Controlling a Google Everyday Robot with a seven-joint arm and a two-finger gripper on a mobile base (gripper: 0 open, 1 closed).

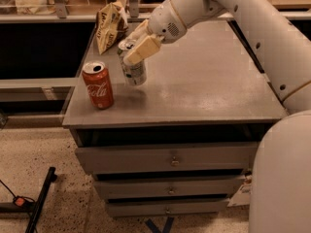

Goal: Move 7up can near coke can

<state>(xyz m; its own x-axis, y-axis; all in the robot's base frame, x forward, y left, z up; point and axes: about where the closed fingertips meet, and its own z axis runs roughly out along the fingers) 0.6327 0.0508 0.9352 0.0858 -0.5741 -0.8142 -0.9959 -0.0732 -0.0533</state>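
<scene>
The red coke can (98, 85) stands upright near the front left corner of the grey cabinet top (204, 81). The silver-grey 7up can (133, 68) is tilted, just right of and slightly behind the coke can, with a small gap between them. My gripper (135, 46) is opening at the 7up can's upper part, one cream finger (141, 50) across its front. The white arm reaches in from the upper right. Whether the can's base touches the top I cannot tell.
A crumpled yellow-brown chip bag (109, 25) lies at the back left of the cabinet top, behind the cans. Drawers (170, 159) are below. A black stand leg (41, 198) lies on the speckled floor at left.
</scene>
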